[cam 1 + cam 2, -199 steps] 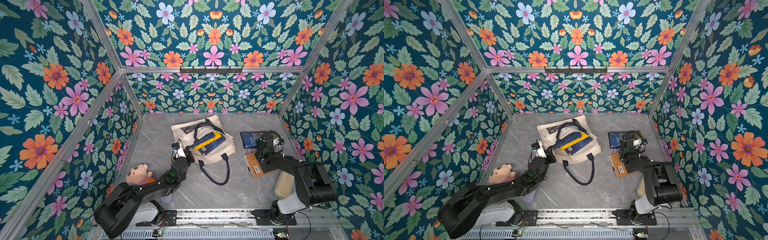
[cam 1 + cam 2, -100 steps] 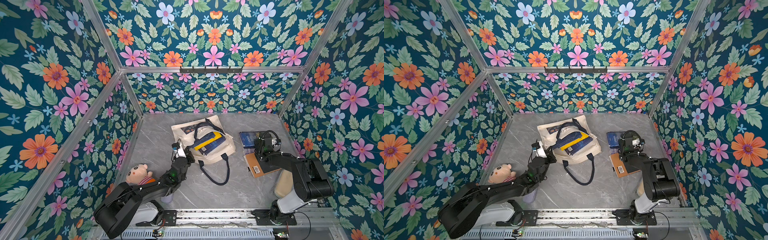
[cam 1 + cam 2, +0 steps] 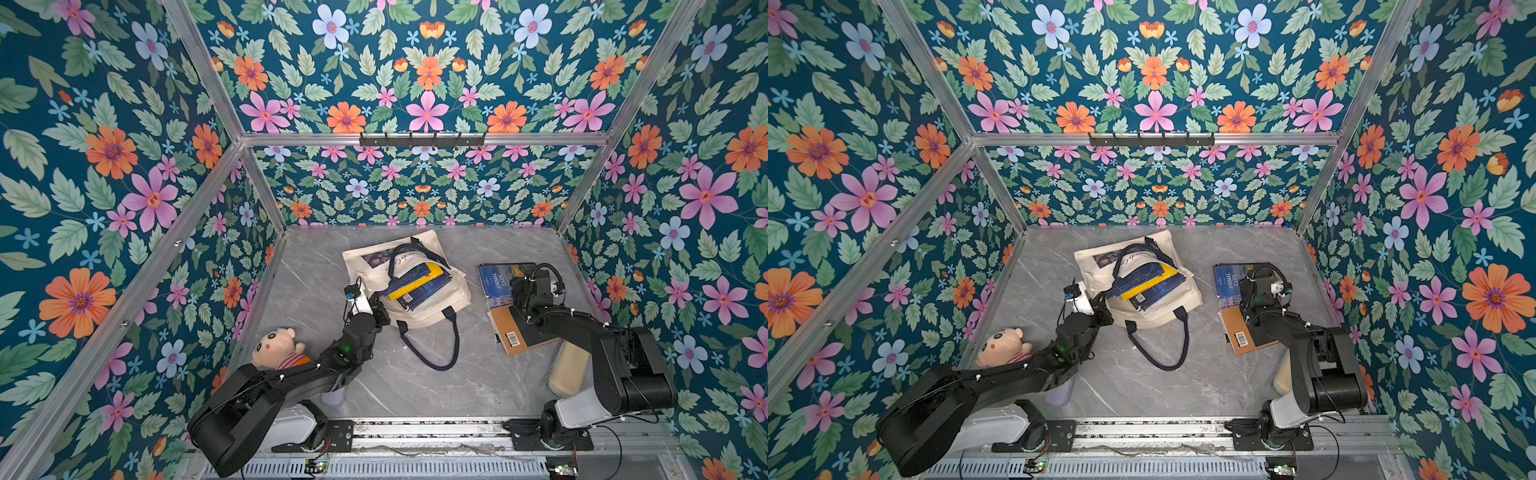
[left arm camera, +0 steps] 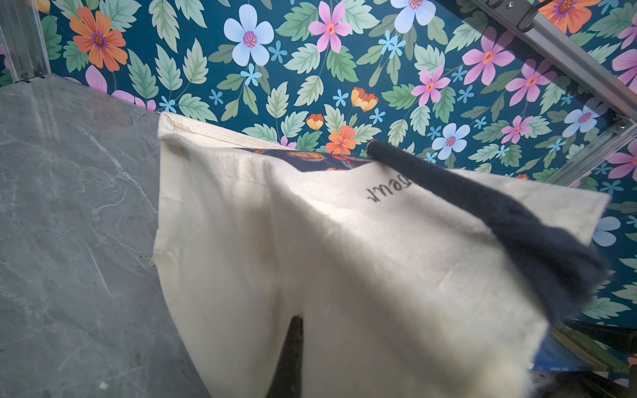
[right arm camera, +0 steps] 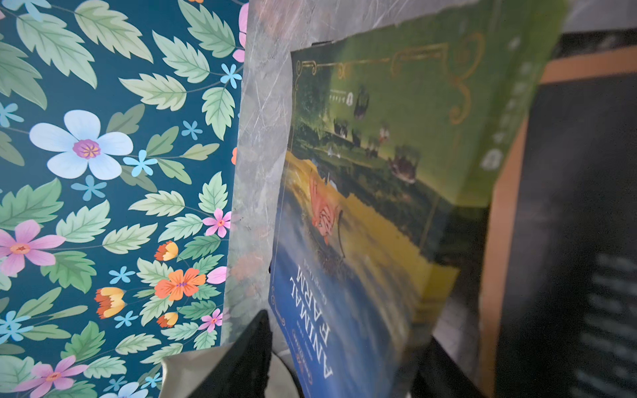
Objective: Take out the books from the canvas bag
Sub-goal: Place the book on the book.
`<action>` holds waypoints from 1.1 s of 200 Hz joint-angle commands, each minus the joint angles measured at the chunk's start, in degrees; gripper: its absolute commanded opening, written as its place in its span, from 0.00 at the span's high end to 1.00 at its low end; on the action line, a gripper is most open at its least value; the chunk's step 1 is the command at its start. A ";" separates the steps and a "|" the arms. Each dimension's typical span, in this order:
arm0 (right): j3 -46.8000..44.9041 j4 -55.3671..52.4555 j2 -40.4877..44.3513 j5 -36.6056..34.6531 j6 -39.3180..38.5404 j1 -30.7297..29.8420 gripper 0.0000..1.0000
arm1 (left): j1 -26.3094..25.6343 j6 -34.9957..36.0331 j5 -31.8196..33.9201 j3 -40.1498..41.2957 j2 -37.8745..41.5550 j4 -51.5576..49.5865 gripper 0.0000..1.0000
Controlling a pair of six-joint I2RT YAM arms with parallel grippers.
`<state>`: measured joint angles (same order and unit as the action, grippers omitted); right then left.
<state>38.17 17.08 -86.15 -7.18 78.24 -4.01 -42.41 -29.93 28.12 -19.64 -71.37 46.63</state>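
A cream canvas tote bag (image 3: 432,309) with navy handles lies on the grey marble tabletop (image 3: 415,386), navy and yellow paperbacks (image 3: 417,282) protruding from its mouth. Nearby, a landscape-cover "Animal Farm" paperback (image 3: 494,280) overlaps an orange-edged black book (image 3: 505,332).

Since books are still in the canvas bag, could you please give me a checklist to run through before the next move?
1. Left gripper shut on the canvas bag at its edge: ok.
2. Right gripper open: ok.
3. Right gripper clear of the Animal Farm book: not ok, in the wrist view the book's edge lies inside the open jaws.
4. Animal Farm book out of the bag, overlapping the orange-backed book: ok.
5. Yellow and navy books showing at the bag's mouth: ok.
6. Bare table between right gripper and bag: not ok, the Animal Farm book lies partly between them.
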 commanded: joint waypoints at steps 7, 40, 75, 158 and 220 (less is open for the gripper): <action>0.07 -1.35 1.20 1.81 1.83 0.22 0.39 | 0.06 0.40 -0.76 -0.27 0.16 -0.14 1.00; 1.09 -4.34 2.35 2.94 1.05 1.36 0.32 | 0.13 0.48 -0.84 -0.39 0.12 -0.18 1.00; 3.09 -11.23 3.44 3.93 0.29 2.38 0.20 | 0.05 0.52 -1.31 -0.75 0.01 -0.52 1.00; 1.60 -21.37 14.80 5.20 -7.08 3.28 0.08 | 0.05 0.53 -2.08 -0.97 -0.11 -0.66 1.00; 1.12 -16.50 10.53 5.61 -10.26 4.62 0.07 | 0.05 0.48 -2.19 -1.01 -0.08 -0.66 1.00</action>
<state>37.58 -1.37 -72.64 -2.55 69.91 0.56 -42.41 -29.76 26.83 -20.21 -71.44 46.06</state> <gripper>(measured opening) 0.928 0.048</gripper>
